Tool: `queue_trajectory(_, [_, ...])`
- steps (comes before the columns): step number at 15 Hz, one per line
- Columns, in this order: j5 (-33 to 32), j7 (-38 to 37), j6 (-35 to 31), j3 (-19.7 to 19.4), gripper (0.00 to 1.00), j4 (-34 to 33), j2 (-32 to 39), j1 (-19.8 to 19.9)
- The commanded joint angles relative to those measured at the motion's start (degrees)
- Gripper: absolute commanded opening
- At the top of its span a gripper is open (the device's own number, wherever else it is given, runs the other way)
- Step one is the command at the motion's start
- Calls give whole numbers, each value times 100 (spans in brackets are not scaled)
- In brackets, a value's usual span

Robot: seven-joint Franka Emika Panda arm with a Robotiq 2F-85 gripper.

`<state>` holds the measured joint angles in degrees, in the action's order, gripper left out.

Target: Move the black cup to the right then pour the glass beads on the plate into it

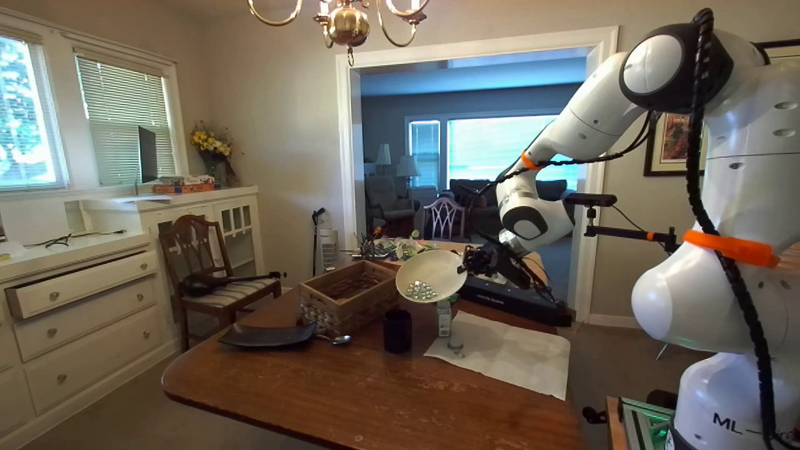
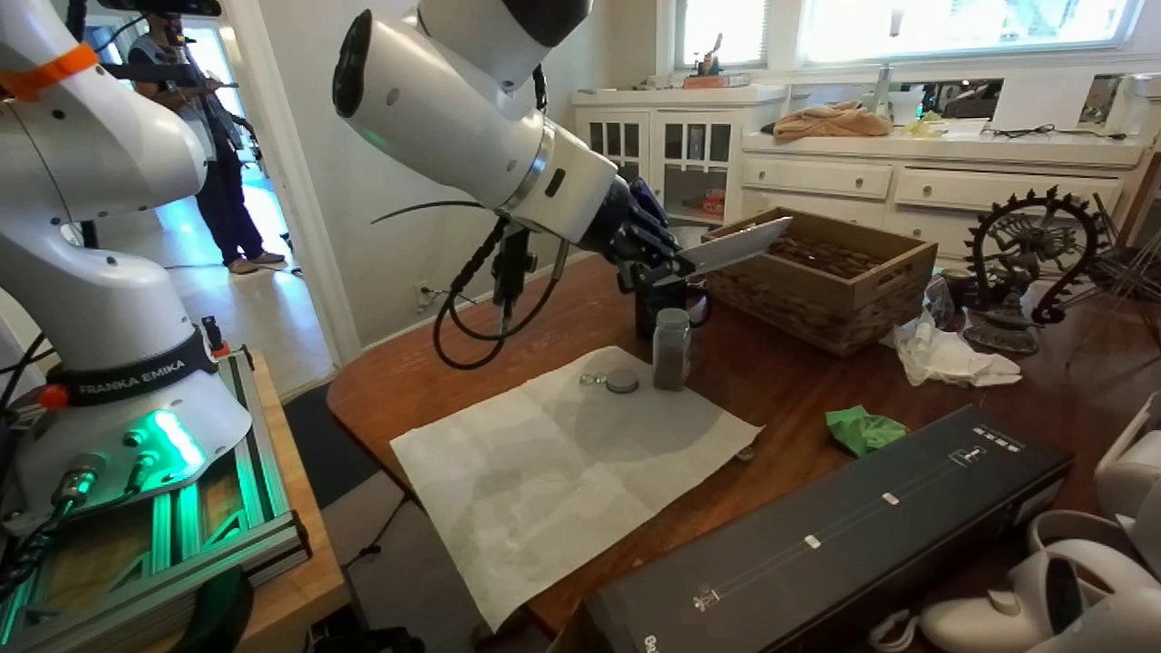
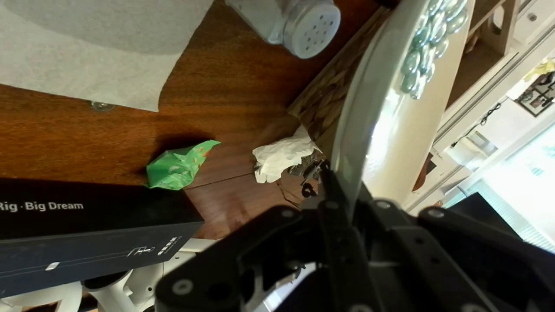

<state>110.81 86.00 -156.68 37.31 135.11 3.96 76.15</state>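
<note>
tipping the raised plate (image 1: 440, 270) steeper before its edge lines up with the black cup (image 1: 397, 331), upright on the table (image 1: 356, 387) near the woven basket (image 1: 353, 309), could scatter the glass beads (image 1: 420, 290); so could slippage where the jaws pinch the plate's rim. it is pale, shallow, glossy; the beads smooth, greenish, bunched.

In an exterior view, a clear upright jar (image 2: 671, 360) partly hides the black cylindrical cup (image 2: 645, 317); the wrist view crops the round white plate (image 3: 403, 143).
</note>
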Motion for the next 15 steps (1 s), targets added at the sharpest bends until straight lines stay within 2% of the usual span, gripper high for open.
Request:
queue_trajectory(1, [244, 416, -347, 95, 2, -133, 111, -156])
queue_trajectory(5, [368, 825, -593, 167, 2, -217, 188, -333])
queue_trajectory(15, [971, 1855, -582, 181, 2, -485, -22, -520])
